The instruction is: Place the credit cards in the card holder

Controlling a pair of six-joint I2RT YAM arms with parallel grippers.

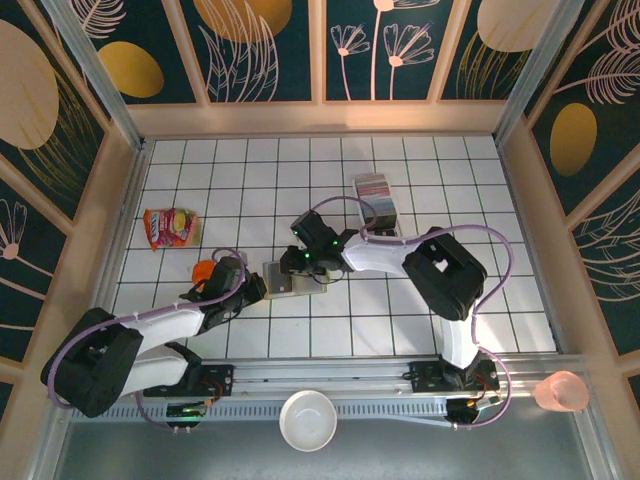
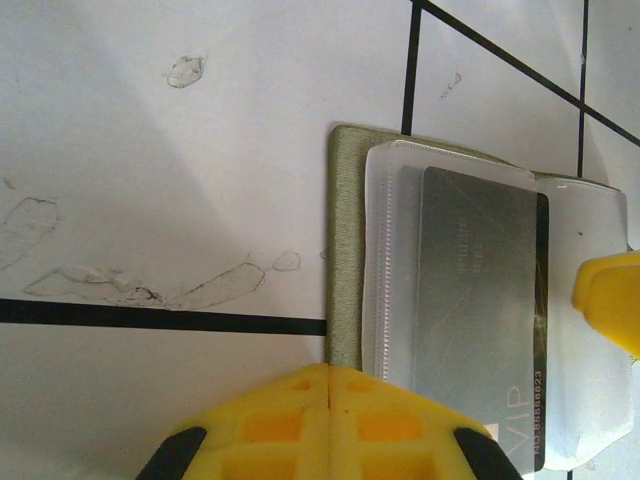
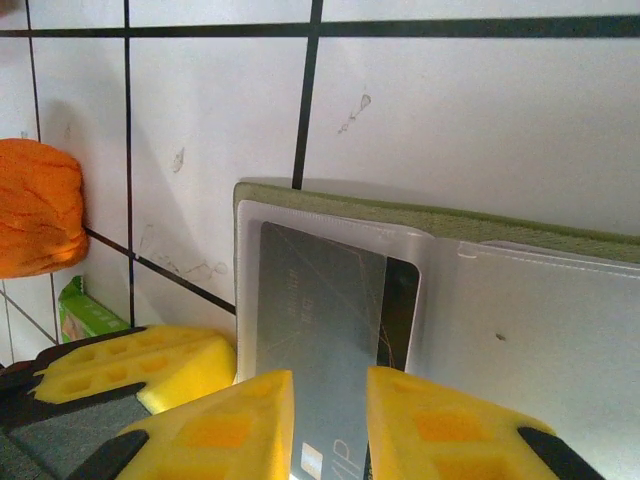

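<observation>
While the right gripper point(image 3: 328, 392) has the near end of a grey card point(image 3: 320, 300) between its two open yellow fingers point(image 3: 225, 425), the card's far end sits inside the clear sleeve point(image 3: 330, 228) of the card holder point(image 3: 400, 213), straight ahead of the fingertips. "VIP" print shows right at the pads. The holder lies open and flat on the white tiled table point(image 3: 480, 110), with its olive edge beyond the card and its pale plastic inside spreading off to the right of the fingers. Left of the right fingers, just beside the holder's near corner, is the left gripper's yellow finger point(image 3: 140, 362). Further left are an orange lump point(image 3: 35, 220) and a strip of something green point(image 3: 85, 312).

Left wrist view: the left gripper point(image 2: 330, 385) has its pads pressed together, seam closed. The holder's olive edge runs right up to the tips; cannot tell if it is pinched. The grey card lies ahead and to the right of these fingers. The right gripper's yellow finger point(image 2: 612, 305) is at the far right, at the card's end.

From above, both grippers meet at the holder. The other credit cards point(image 1: 375, 188) stand as a striped row in a clear tray point(image 1: 385, 213), well apart beyond the right gripper. A snack packet point(image 1: 170, 228) lies off beyond the left gripper. A white bowl point(image 1: 307, 420) and a pink cup point(image 1: 560, 392) sit back by the arm bases.
</observation>
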